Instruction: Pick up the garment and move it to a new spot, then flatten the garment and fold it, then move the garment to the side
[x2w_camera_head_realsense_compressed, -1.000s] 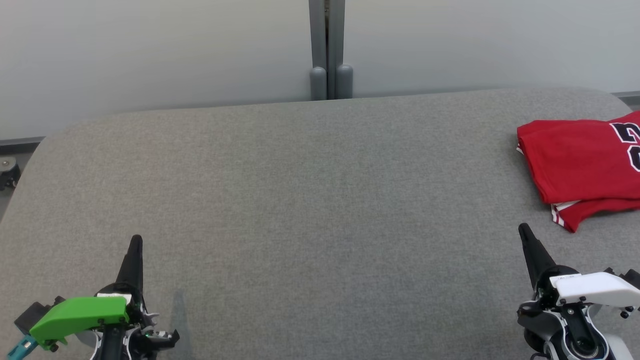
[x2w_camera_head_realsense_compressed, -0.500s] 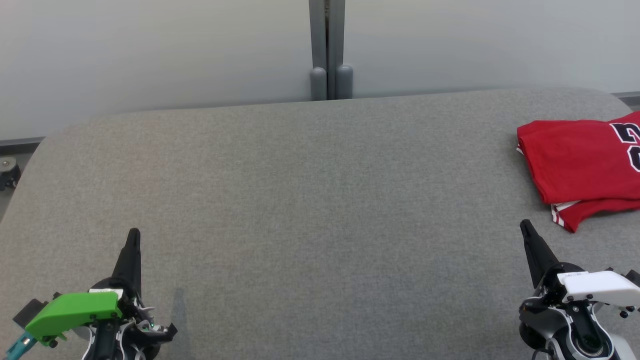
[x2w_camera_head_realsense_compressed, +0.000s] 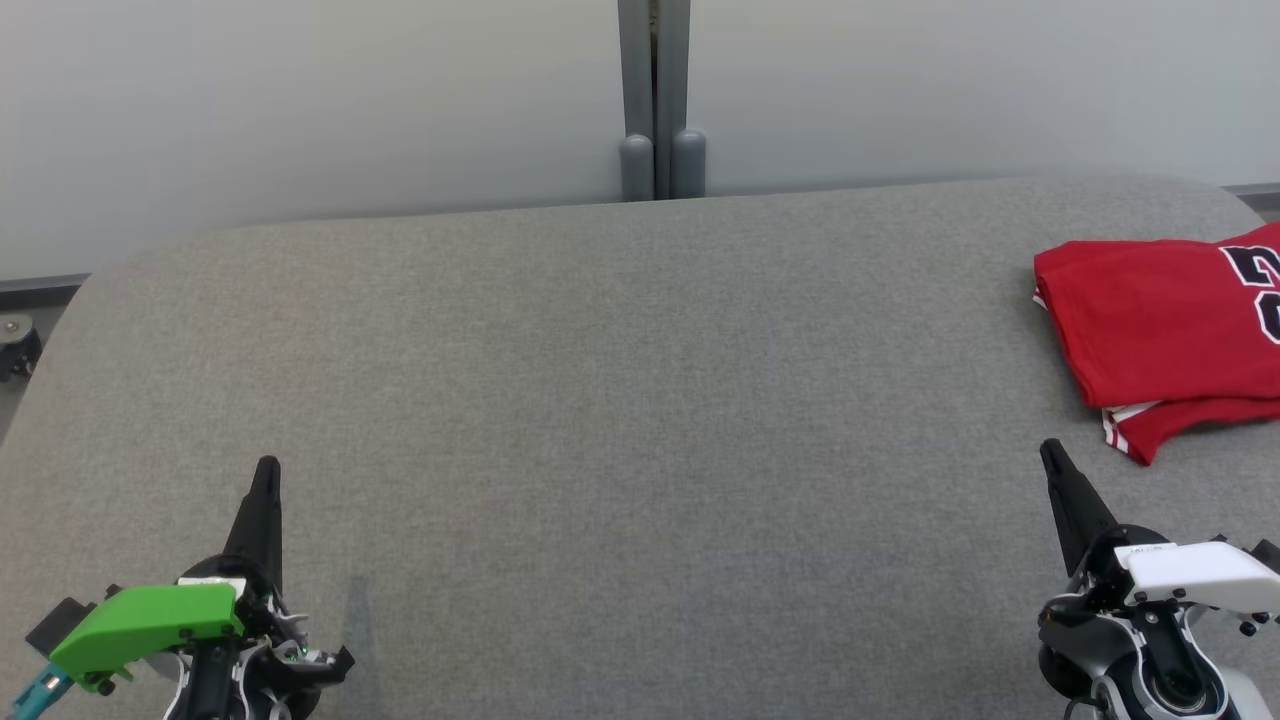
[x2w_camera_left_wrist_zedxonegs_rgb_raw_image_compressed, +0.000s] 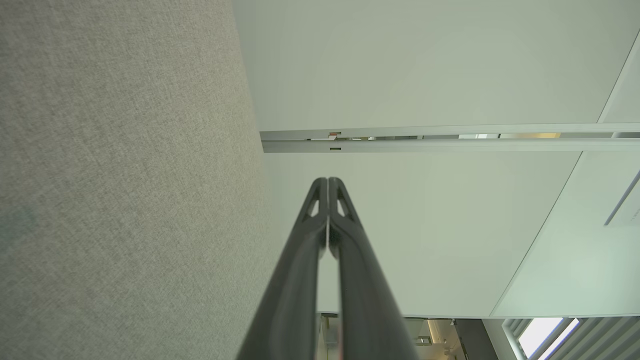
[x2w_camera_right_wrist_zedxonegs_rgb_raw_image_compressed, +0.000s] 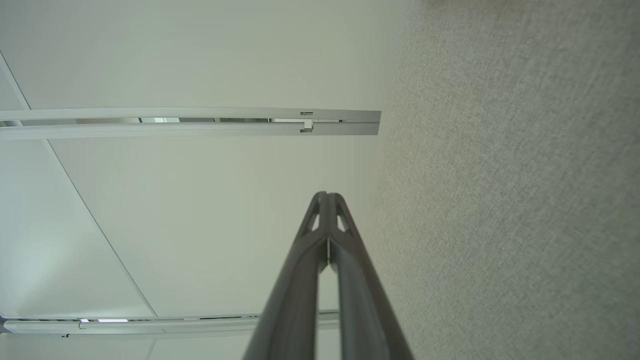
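Note:
A red garment (x2w_camera_head_realsense_compressed: 1160, 325) with dark numerals lies folded at the far right of the grey surface (x2w_camera_head_realsense_compressed: 640, 420), running past the picture's right edge. My left gripper (x2w_camera_head_realsense_compressed: 267, 470) hangs at the lower left, shut and empty; its closed tips (x2w_camera_left_wrist_zedxonegs_rgb_raw_image_compressed: 327, 181) press together in the left wrist view. At the lower right my right gripper (x2w_camera_head_realsense_compressed: 1048, 450) is likewise shut on nothing, its tips (x2w_camera_right_wrist_zedxonegs_rgb_raw_image_compressed: 326, 195) touching. It sits below and slightly left of the garment, apart from it.
Behind the grey surface stands a pale wall with a grey vertical post (x2w_camera_head_realsense_compressed: 655, 100). A small caster wheel (x2w_camera_head_realsense_compressed: 15, 340) shows on the floor past the surface's left edge.
Both grippers shifted slightly over the first half second, the left one up and left. Since then nothing has moved. The garment stayed in place.

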